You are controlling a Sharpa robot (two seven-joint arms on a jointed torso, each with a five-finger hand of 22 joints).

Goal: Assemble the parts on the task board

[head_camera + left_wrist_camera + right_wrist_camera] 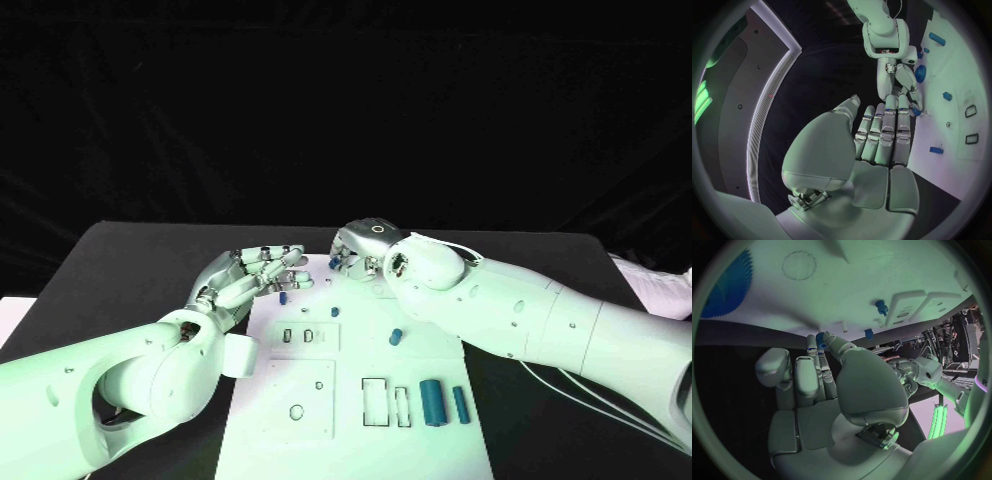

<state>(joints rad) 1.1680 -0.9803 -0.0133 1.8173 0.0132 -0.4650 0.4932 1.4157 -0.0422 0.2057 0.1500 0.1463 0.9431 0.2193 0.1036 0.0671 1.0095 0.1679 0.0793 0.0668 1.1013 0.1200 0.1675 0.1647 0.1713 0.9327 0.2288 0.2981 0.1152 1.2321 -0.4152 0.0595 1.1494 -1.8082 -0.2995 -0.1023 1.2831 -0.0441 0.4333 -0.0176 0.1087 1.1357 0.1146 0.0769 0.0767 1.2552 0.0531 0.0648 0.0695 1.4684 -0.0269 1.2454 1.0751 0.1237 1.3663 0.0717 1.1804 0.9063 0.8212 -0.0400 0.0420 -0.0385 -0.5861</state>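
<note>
Right hand (353,252) at board's far edge, small blue part (821,339) pinched at fingertips. Left hand (253,277) at board's far-left corner, fingers extended together, nothing held. More parts (431,400) lying on board (361,345). Parts judged light, rigid, smooth plastic; best taken by sides with fingertip pinch.
</note>
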